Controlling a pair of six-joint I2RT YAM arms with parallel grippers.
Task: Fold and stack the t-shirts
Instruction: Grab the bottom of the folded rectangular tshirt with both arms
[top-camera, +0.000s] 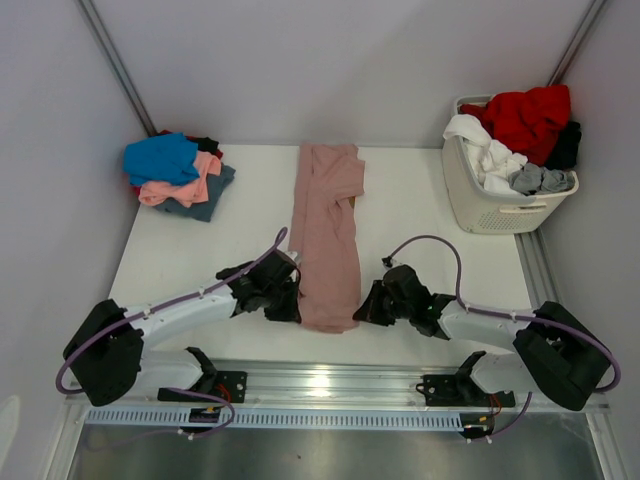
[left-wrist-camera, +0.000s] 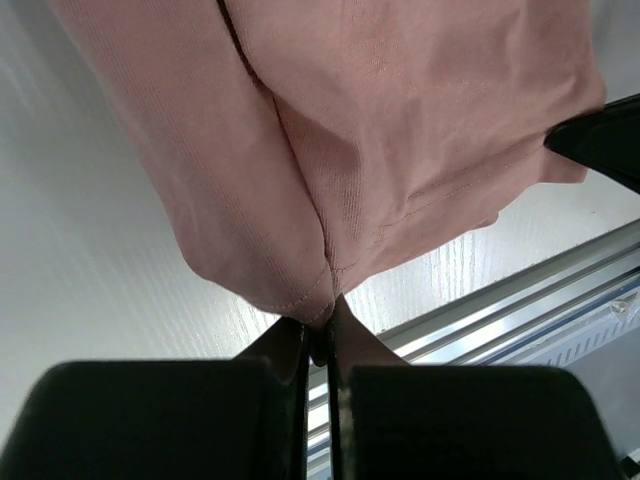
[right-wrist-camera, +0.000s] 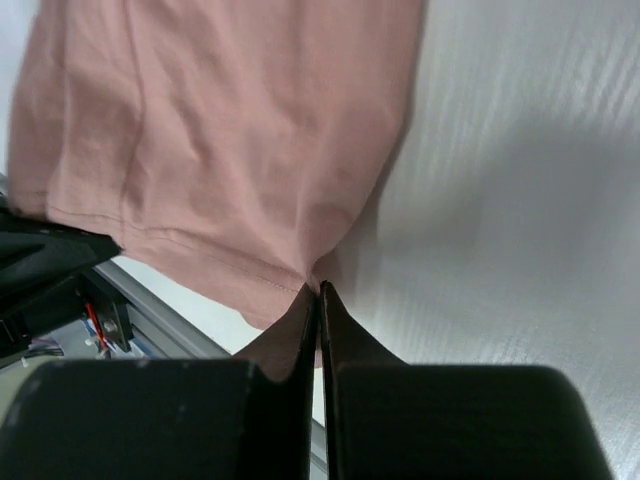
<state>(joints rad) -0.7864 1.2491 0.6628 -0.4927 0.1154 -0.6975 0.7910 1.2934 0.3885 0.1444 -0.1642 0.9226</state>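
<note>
Both the left hand and right hand clench the pink t-shirt hem.

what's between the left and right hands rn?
The near hem of the long folded dusty-pink cloth t-shirt: left hand and right hand each pinch a corner. Top external view shows it.

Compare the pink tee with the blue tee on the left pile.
The pink tee lies alone, a long narrow strip; the blue tee sits bunched atop a pile. The left gripper and right gripper pinch the pink tee's hem; nothing holds the blue tee. Both are cloth.
</note>
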